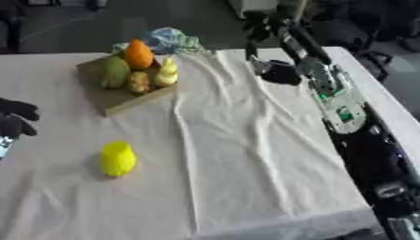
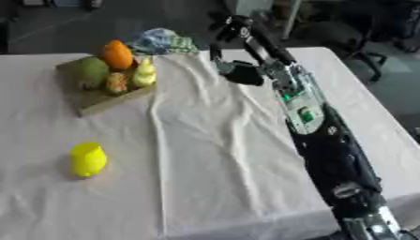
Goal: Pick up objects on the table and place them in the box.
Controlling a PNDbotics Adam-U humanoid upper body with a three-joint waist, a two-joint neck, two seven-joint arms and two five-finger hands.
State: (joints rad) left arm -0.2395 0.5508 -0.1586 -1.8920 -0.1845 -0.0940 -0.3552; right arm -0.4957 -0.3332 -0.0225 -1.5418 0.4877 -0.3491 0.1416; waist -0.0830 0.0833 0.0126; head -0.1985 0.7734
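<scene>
A cardboard box (image 1: 115, 101) stands at the far left of the table. It holds an orange fruit (image 1: 138, 54), a green fruit (image 1: 115, 71), a small brownish fruit (image 1: 138, 82) and a pale yellow piece (image 1: 167, 72). A yellow fruit (image 1: 117, 159) lies alone on the white cloth, near the front left. My right arm reaches up the right side, and its hand (image 2: 232, 28) hangs over the table's far edge, right of the box, fingers relaxed and holding nothing. My left hand (image 1: 16, 117) hovers open at the left edge, above and left of the yellow fruit.
A wrinkled white cloth (image 1: 246, 154) covers the table. A bunched blue-green rag (image 1: 170, 39) lies just behind the box. The silver-and-black right forearm (image 1: 341, 101) crosses the table's right side. Dark floor and furniture lie beyond the far edge.
</scene>
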